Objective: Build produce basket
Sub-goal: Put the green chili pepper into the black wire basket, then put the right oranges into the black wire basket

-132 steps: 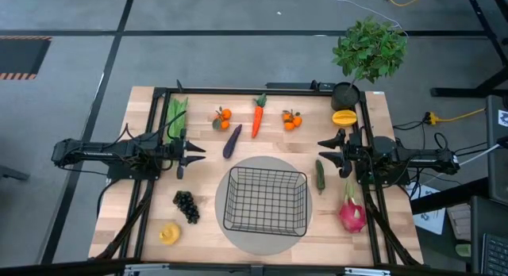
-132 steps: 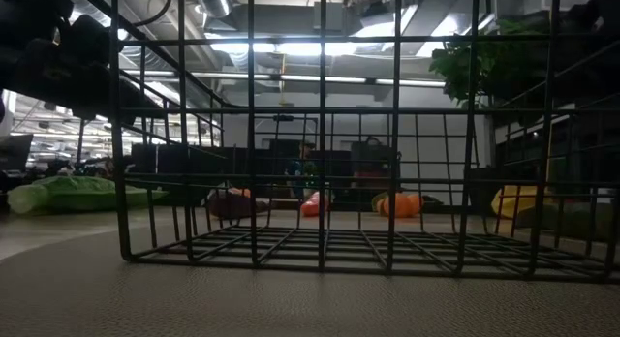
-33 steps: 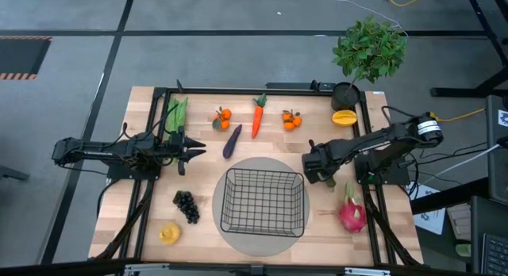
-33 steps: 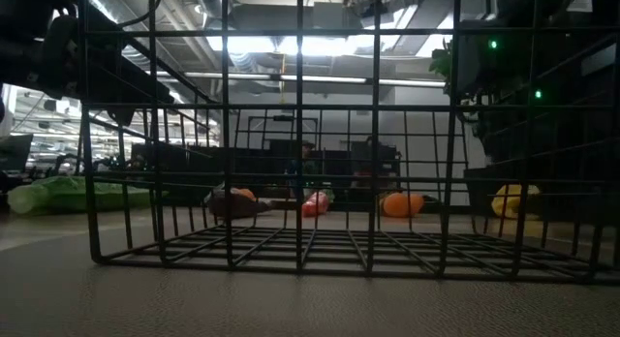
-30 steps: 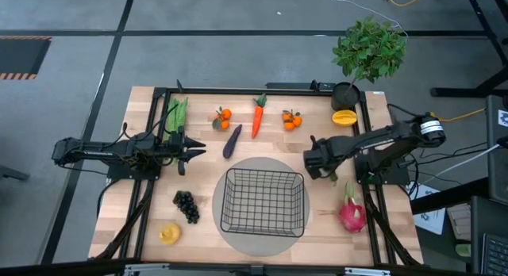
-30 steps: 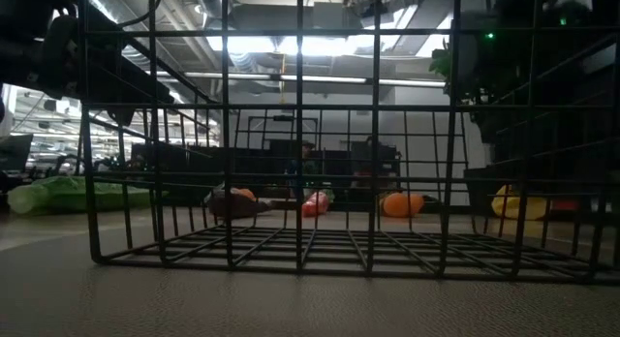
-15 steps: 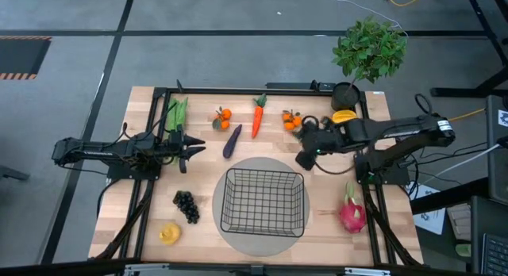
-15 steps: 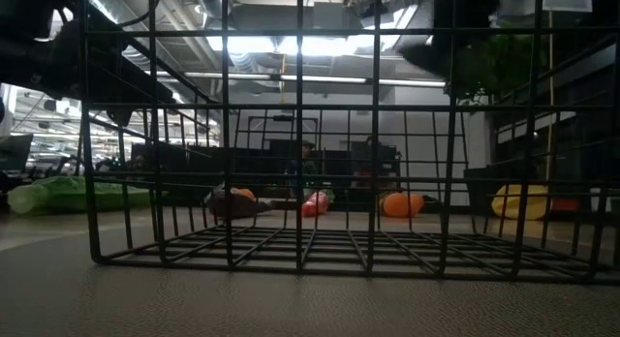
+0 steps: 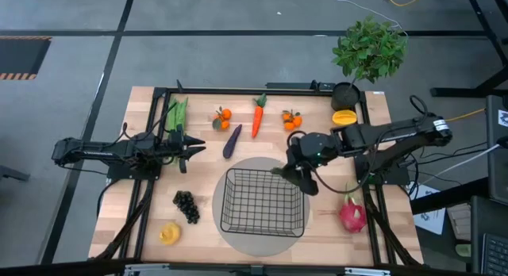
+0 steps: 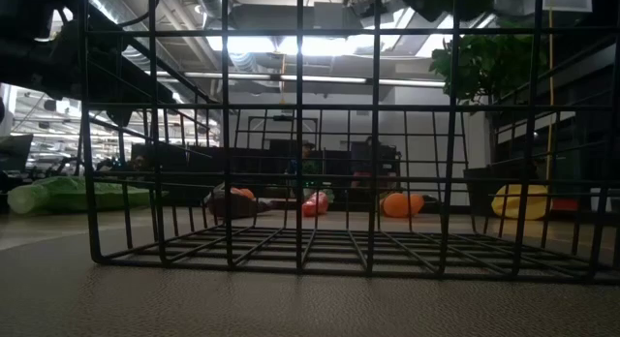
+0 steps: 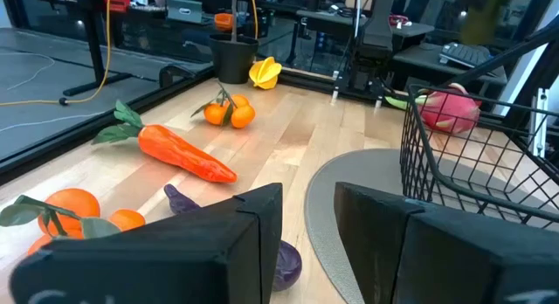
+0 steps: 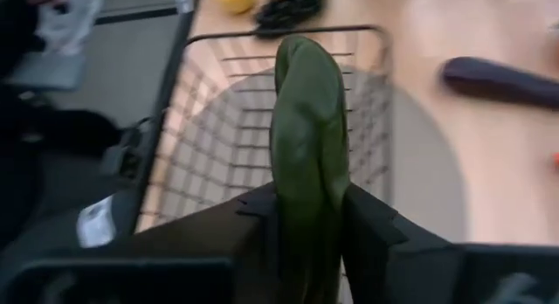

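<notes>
The right gripper [image 9: 295, 174], closed on the cucumber [image 12: 307, 147], had swung from the desk's right side to the basket [image 9: 264, 201] rim, ready to drop it in; the left gripper [image 9: 193, 148] waited half open.

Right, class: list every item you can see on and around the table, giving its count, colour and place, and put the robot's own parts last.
Basket: one, black wire, on the grey round mat.
Orange clusters: two, far side.
Carrot: one, orange, between the clusters.
Eggplant: one, purple, near the carrot.
Green husk: one, far left.
Star fruit: one, yellow, far right.
Potted plant: one, green, far right corner.
Dragon fruit: one, pink, right edge.
Grapes: one dark bunch, near left.
Yellow fruit: one, near left corner.
Cucumber: one, green, in the right gripper over the basket's rim.
Left gripper: waiting, left side.
</notes>
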Available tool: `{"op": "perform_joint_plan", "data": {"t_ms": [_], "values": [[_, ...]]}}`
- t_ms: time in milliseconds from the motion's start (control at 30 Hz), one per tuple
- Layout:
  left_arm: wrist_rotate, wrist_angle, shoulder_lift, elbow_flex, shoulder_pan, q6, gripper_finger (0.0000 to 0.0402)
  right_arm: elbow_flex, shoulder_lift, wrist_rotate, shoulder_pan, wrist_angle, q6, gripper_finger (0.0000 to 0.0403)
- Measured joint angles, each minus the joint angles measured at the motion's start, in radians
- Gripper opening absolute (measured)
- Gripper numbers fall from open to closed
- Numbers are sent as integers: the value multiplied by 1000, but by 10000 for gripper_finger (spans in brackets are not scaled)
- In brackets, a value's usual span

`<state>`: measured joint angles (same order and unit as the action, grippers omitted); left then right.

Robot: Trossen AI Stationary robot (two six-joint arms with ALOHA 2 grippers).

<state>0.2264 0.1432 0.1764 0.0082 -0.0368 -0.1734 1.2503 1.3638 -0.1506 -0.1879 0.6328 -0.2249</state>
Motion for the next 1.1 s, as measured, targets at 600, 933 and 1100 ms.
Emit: {"op": "perform_joint_plan", "data": {"t_ms": [600, 933, 1100], "values": [[0, 0, 0, 0, 0, 0, 98, 0, 12, 264, 37, -43, 52, 210], [-1, 0, 0, 0, 0, 0, 98, 0, 11, 526, 229, 15, 47, 208], [-1, 0, 0, 0, 0, 0, 98, -11, 27, 524, 371, 49, 16, 208]]}}
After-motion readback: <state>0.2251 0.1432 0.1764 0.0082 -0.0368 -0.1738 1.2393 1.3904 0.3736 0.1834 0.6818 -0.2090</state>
